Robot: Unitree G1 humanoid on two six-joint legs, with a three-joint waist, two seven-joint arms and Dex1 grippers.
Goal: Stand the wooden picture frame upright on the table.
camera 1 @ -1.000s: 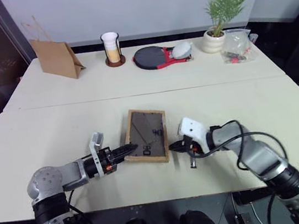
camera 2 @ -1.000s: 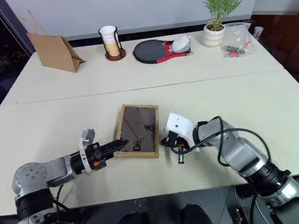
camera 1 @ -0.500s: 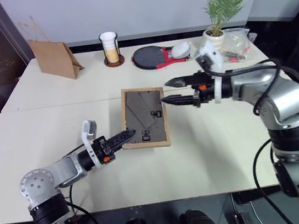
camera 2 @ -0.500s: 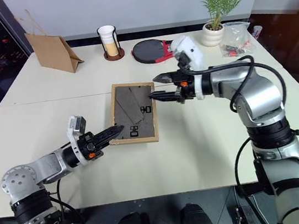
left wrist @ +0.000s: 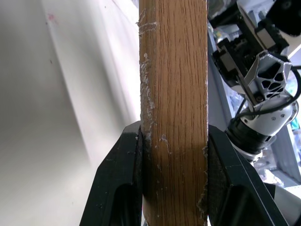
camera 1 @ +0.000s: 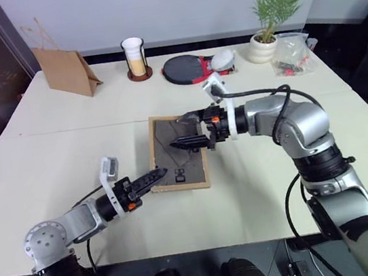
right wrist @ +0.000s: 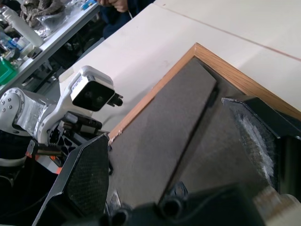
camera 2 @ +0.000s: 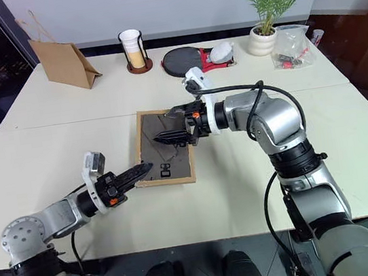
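Note:
The wooden picture frame [camera 1: 173, 159] lies over the table [camera 1: 44, 164] with its dark grey-brown back facing up. My left gripper [camera 1: 157, 176] is shut on its lower left corner. In the left wrist view both black fingers [left wrist: 117, 183] press against the light-wood edge [left wrist: 174, 94]. My right gripper [camera 1: 187, 130] hovers open over the upper part of the back, one finger above the other. In the right wrist view the flat fold-out stand [right wrist: 188, 113] sits between its spread fingers [right wrist: 87, 176].
Along the far side of the table stand a brown paper bag [camera 1: 65, 71], a cup in a dark holder [camera 1: 136, 59], a black and red paddle [camera 1: 191, 69], a potted plant [camera 1: 270, 26] and a clear plastic bag [camera 1: 292, 55]. A seam [camera 1: 66, 130] crosses the table.
My right gripper, shut low beside the frame's right edge a second ago, has risen, opened wide and swung left over the frame's back. The left gripper has kept its grip on the corner.

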